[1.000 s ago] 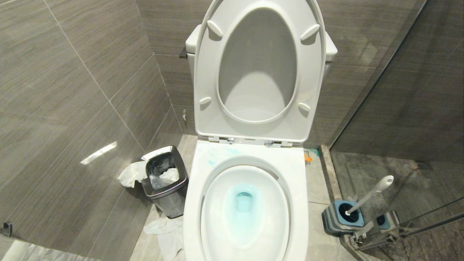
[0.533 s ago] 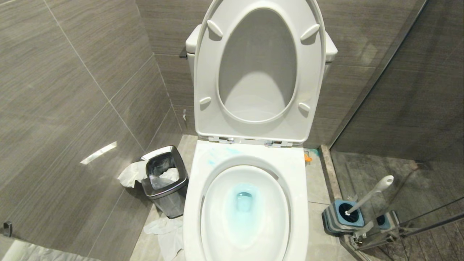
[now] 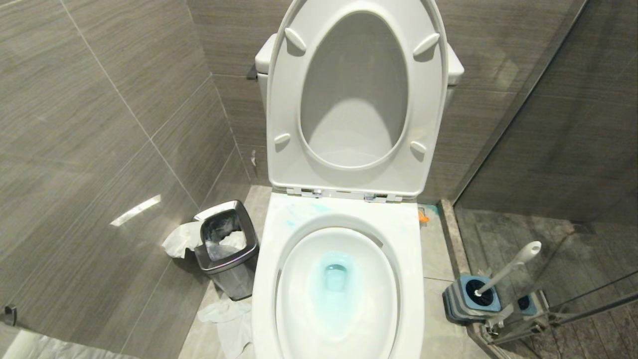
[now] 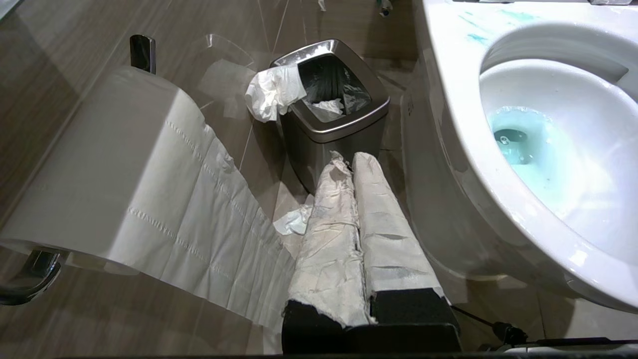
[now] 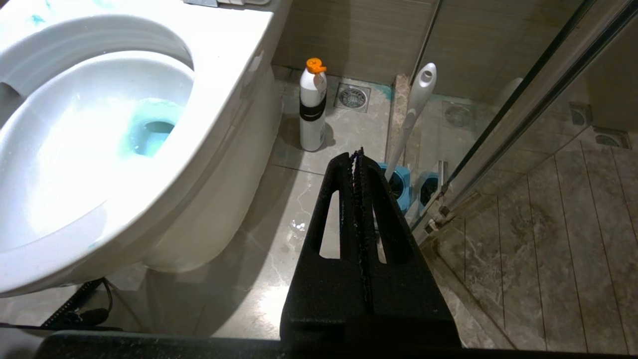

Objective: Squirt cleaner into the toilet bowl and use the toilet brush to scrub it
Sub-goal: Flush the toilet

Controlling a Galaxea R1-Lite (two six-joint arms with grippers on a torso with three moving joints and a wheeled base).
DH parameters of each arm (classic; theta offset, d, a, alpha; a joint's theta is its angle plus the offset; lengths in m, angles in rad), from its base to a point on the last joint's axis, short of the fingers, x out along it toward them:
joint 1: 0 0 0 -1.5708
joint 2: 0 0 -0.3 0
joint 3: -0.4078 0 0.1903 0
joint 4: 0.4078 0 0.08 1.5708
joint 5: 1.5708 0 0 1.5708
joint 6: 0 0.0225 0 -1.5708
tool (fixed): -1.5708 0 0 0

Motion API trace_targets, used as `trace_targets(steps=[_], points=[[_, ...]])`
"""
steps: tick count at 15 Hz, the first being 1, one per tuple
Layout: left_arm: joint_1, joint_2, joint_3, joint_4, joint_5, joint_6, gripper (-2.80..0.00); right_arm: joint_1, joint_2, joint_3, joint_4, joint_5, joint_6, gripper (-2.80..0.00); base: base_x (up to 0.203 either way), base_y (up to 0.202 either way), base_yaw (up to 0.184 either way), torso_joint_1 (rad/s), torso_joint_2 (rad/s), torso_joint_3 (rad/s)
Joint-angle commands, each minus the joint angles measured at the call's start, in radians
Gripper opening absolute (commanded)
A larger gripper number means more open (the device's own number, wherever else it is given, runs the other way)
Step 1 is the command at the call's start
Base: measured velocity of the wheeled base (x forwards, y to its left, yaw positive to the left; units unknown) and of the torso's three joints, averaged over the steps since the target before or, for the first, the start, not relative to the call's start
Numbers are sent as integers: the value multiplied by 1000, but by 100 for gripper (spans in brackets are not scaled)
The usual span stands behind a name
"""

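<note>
The left gripper [image 4: 351, 159] is pressed fully closed with nothing between its fingers, which are wrapped in soiled white tape; it hangs low beside the outer wall of the toilet bowl [image 4: 448, 124]. Beyond its tips, at about twelve o'clock, stands a small steel waste bin [image 4: 331, 117] with a crumpled tissue [image 4: 271, 92] draped over its rim. More tissue [image 4: 294, 222] lies on the floor near the bin's base. At nine o'clock from the gripper a toilet paper roll [image 4: 99, 164] hangs on the wall with a long tail of sheets trailing down.

The right gripper [image 5: 357, 162] is likewise closed tight and empty, its black fingers meeting along a single seam. It hangs on the other side of the bowl, over the floor tiles. Just past its tips, at about one o'clock, the toilet brush [image 5: 416, 104] stands seated in its blue holder cup [image 5: 398, 182], white handle leaning up against a glass partition [image 5: 518, 109]. At eleven o'clock a white bottle [image 5: 313, 112] with an orange cap stands upright on the floor, close to the bowl's side.

Seen from the head camera, neither arm is in sight. The seat and lid [image 3: 356, 94] are raised. The cleaner [image 3: 335, 279] shows as turquoise-tinted water in the well of the bowl, with pale teal smears on the back left of the rim.
</note>
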Motion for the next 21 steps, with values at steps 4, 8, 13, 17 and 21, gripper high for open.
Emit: trace_targets(steps=[4,8,13,17,21], points=[[-4,57,-139,24,-85,45,-280,0,2,0,0,0,0,-280,0,0,0,0,0,0],[-7,320,-362,33,-179,88,-280,0,2,0,0,0,0,-280,0,0,0,0,0,0],[-62,600,-557,6,-251,99,-280,0,2,0,0,0,0,-280,0,0,0,0,0,0],[-297,737,-595,-14,-199,75,-280,1,2,0,0,0,0,-280,0,0,0,0,0,0],[-326,1027,-690,-176,-185,61,-280,0,2,0,0,0,0,-280,0,0,0,0,0,0]])
